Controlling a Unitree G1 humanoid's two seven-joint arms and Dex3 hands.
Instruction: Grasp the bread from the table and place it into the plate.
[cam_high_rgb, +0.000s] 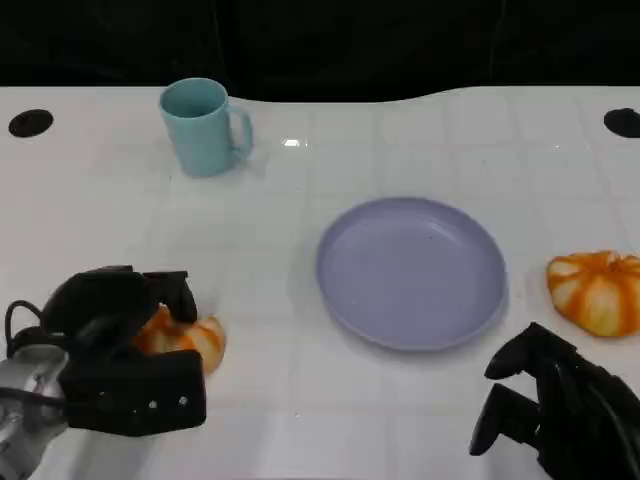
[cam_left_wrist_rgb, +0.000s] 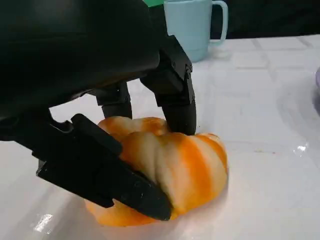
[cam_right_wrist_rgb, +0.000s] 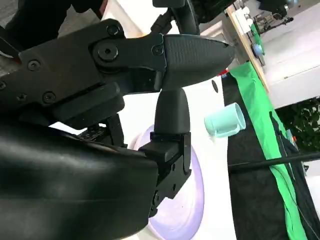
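At about 8 o'clock on the counter (cam_high_rgb: 300, 400), the left hand (cam_high_rgb: 120, 350) is wrapped over a bread (cam_high_rgb: 190, 340), which is pinched between thumb and fingers (cam_left_wrist_rgb: 175, 100) while resting on the surface. The soft, rounded loaf could be squashed or squeezed out sideways if the grip is tightened unevenly. At 5 o'clock the right hand (cam_high_rgb: 560, 410) is held with fingers loosely apart, nothing in it. The plate (cam_high_rgb: 410, 270) lies near the centre, well apart from the held bread; the rim could be clipped by a low carry. A second bread (cam_high_rgb: 597, 290) sits at 3 o'clock, and a mug (cam_high_rgb: 200, 125) at 11 o'clock could be knocked only by a wide swing.
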